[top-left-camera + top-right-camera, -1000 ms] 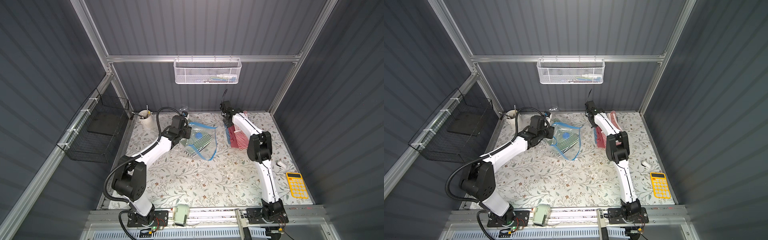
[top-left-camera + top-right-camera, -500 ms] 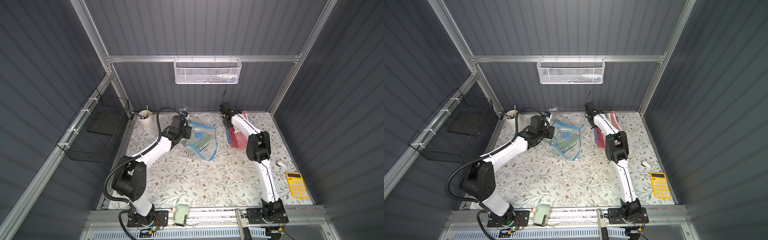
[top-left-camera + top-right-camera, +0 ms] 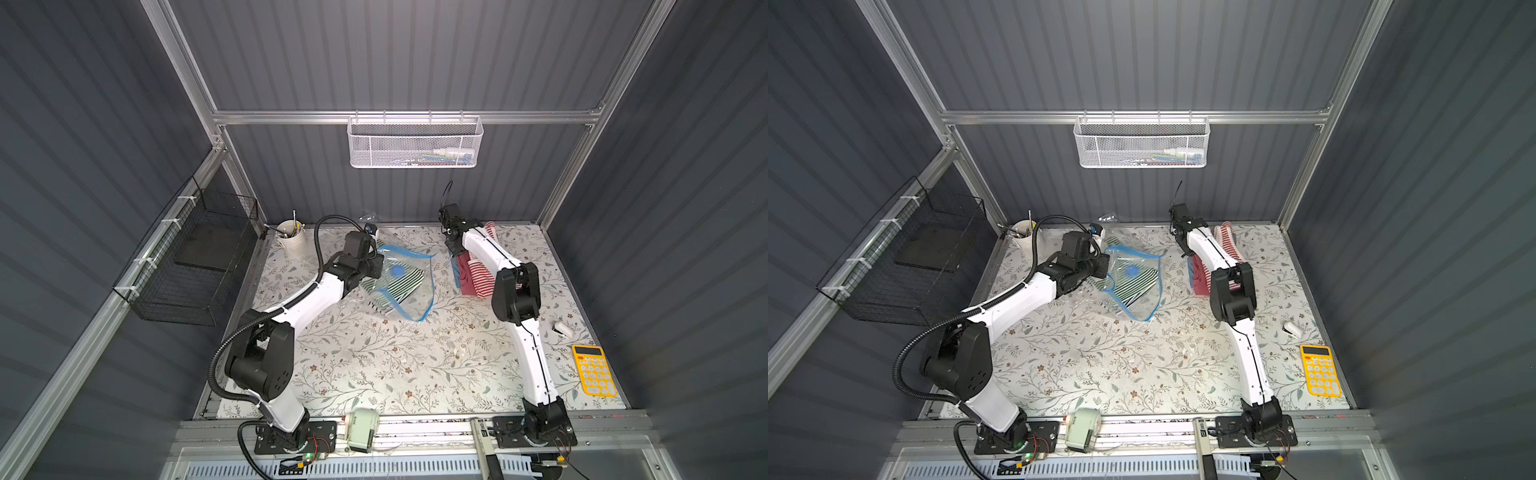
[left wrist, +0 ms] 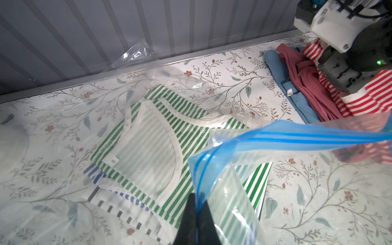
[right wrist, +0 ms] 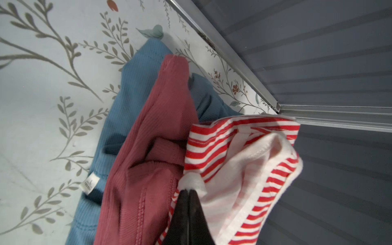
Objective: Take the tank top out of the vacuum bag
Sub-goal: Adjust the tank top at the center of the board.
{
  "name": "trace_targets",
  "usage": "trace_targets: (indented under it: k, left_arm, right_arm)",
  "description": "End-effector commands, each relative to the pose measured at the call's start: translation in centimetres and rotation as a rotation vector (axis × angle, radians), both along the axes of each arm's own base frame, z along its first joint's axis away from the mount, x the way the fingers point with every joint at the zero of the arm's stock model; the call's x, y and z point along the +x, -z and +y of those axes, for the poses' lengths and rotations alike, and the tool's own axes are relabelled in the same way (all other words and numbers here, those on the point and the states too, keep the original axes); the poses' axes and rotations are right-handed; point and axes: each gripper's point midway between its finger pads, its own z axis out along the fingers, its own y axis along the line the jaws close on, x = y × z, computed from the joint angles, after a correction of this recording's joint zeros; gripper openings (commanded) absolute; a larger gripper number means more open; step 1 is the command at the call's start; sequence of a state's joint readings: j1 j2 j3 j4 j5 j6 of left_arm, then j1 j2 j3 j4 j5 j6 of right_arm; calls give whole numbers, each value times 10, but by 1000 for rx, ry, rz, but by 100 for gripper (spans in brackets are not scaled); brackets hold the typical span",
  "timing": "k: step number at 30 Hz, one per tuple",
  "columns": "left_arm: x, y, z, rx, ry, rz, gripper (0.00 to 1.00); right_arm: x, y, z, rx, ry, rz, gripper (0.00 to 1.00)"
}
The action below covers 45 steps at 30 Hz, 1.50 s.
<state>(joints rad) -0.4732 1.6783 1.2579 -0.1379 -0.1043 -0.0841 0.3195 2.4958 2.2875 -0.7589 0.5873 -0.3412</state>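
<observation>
While the left gripper (image 4: 196, 204) pinches the blue zip edge of the vacuum bag (image 4: 286, 137), a green-striped top (image 4: 148, 135) lies inside the clear plastic just beyond its fingers. The right gripper (image 5: 187, 193) presses its fingers together on the white hem of the red-striped tank top (image 5: 244, 169), outside the bag, with a maroon garment (image 5: 148, 148) and a blue garment (image 5: 127, 95) just beside them.

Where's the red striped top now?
In both top views the red striped top lies back right, on the maroon garment and blue garment; the right gripper pinches its hem.
</observation>
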Motion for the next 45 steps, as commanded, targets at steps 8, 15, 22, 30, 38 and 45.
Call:
trace_targets:
  k: [8,15,22,30,38,45]
  left_arm:
    - [1,4,-2,-2,1,33,0]
    - [0,5,-3,-6,4,35,0]
    - [0,4,-3,-7,4,34,0]
    - [0,5,-4,-9,9,37,0]
    - [0,4,-4,-12,10,38,0]
    - [0,6,-5,-9,11,43,0]
  right_arm:
    - [11,-78,-21,69,145,-267,0]
    - [16,-86,-30,33,185,-382,0]
    - [30,-45,-28,-22,160,-329,0]
    - [22,-23,-25,25,167,-263,17]
    - [20,-12,-12,136,155,-216,29]
    - [22,-7,-5,266,172,-195,32]
